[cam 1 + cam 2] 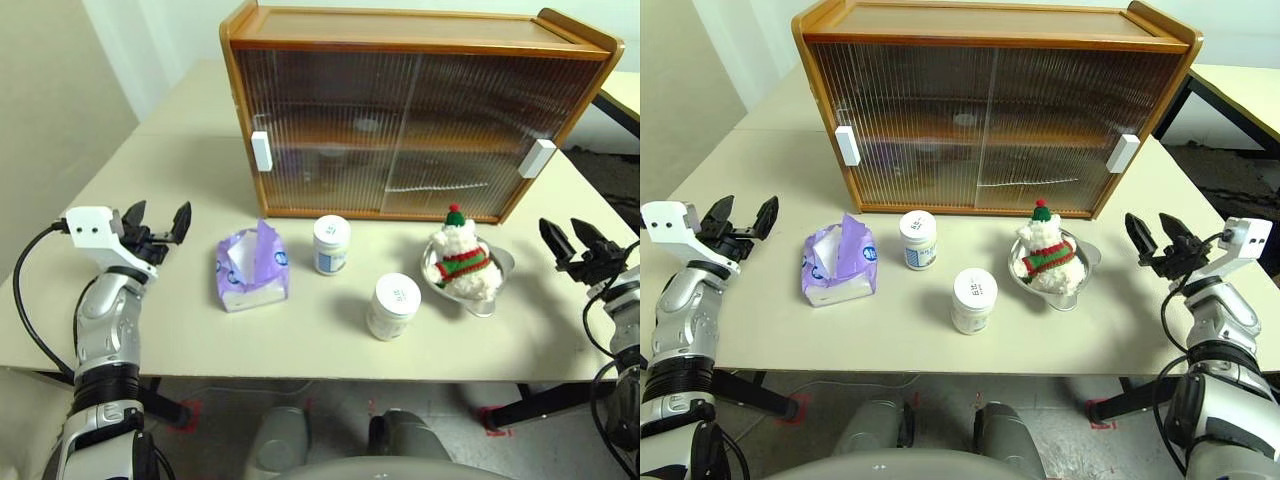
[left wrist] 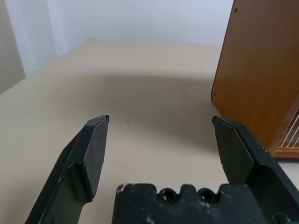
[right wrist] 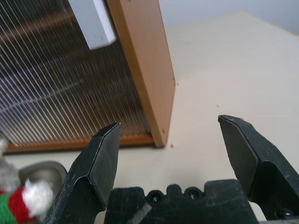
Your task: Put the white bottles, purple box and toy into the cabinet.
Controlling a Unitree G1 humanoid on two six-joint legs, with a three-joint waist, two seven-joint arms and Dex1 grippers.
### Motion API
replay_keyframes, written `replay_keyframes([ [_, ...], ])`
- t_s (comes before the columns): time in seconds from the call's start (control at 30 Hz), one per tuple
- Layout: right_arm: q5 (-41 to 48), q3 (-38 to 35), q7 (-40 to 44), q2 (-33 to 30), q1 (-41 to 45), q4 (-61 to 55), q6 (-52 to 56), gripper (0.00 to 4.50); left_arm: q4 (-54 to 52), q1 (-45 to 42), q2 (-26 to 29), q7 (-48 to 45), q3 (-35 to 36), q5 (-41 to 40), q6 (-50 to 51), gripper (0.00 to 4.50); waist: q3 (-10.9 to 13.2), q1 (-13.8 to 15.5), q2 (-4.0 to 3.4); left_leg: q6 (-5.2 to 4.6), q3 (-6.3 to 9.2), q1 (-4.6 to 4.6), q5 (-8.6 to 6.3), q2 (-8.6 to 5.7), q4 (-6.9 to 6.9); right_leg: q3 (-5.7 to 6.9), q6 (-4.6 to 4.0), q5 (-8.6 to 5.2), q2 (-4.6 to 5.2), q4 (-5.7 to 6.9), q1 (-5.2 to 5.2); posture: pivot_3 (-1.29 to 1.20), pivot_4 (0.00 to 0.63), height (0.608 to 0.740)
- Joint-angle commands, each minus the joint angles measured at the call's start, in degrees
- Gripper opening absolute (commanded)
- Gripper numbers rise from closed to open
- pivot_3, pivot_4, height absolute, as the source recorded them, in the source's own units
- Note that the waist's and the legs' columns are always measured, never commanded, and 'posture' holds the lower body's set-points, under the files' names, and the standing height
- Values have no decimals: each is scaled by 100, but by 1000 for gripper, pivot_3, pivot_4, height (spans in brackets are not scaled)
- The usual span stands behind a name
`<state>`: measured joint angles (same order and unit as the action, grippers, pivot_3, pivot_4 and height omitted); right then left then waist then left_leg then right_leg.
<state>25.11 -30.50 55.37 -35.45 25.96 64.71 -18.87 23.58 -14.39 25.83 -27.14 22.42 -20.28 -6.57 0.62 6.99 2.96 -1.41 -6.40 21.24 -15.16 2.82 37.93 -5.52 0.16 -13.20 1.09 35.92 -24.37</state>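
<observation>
The orange-brown cabinet (image 1: 415, 110) stands at the back of the table with both ribbed doors closed. In front of it lie the purple box (image 1: 252, 270), two white bottles (image 1: 331, 245) (image 1: 392, 306) and the toy (image 1: 463, 262), which sits in a shiny metal bowl (image 1: 498, 264). My left gripper (image 1: 157, 224) hovers open and empty over the table, left of the purple box. My right gripper (image 1: 574, 241) is open and empty to the right of the toy, near the cabinet's right corner (image 3: 145, 84).
The beige table (image 1: 180, 180) has free room to the left and behind the cabinet. A second table edge (image 1: 622, 95) shows at the far right. White door handles (image 1: 261, 151) (image 1: 537, 158) sit at the cabinet's outer edges.
</observation>
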Motion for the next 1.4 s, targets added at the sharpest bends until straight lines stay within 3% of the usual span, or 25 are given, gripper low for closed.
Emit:
replay_keyframes([
  [0.03, -28, 30, -19, 22, 81, 56, -45, 4474, 50, -40, 82, -11, -3, 21, 59, 4500, -1, 14, 2, 0, 0, 0, 0, 0, 0, 0, 0, 0, 0, 0, 0, 232, 0, 740],
  [0.3, 49, -16, 118, -19, -74, -95, -56, 4474, 337, -255, 91, -75, -27, 39, -50, 4500, -1, 8, 2, 0, 2, 1, 0, -1, 1, 3, -1, 0, 0, -1, 1, 199, 0, 740],
  [0.43, 292, -103, 612, -28, -210, -342, 204, 4474, 389, -289, 83, -93, -15, 33, -103, 4500, -2, 1, 2, 0, 2, 2, 0, -1, 1, 3, -1, 0, 0, -1, 1, 193, 0, 740],
  [0.7, 663, 197, 2138, 11, -560, -1557, 856, 4474, 23, -262, 77, -406, -22, -157, -190, 4500, -3, -73, 1, 0, 10, 1, 0, 1, 7, 13, -1, 1, -1, 5, 4, 214, 0, 740],
  [0.9, 773, 594, 2488, 3, -871, -3017, 1461, 4474, -421, -409, 264, -727, -199, -118, -99, 4500, -3, -83, 0, 1, 13, 1, -1, 1, 14, 16, -1, 1, -1, 15, 4, 195, 2, 740],
  [1.0, 754, 616, 2329, 18, -823, -3158, 1500, 4500, -490, -603, 321, -738, -227, -219, 121, 3913, -3, -80, 1, 2, 17, 1, -1, 0, 20, 25, 1, -2, -1, 19, 4, 186, 2, 740],
  [1.33, 779, 906, 1983, 480, -814, -3814, 1584, 4500, -781, -1193, 65, -797, -1059, 9, 856, 12, -3, -70, 0, 1, 15, 2, 0, -9, 28, 33, -1, -5, -5, 30, 7, 187, 5, 740],
  [1.4, 760, 972, 1940, 524, -796, -3852, 1602, 4500, -661, -1299, 40, -821, -1254, 188, 811, 12, -3, -74, -1, 1, 16, 2, 0, -11, 28, 33, -8, -3, -6, 32, 6, 186, 0, 740],
])
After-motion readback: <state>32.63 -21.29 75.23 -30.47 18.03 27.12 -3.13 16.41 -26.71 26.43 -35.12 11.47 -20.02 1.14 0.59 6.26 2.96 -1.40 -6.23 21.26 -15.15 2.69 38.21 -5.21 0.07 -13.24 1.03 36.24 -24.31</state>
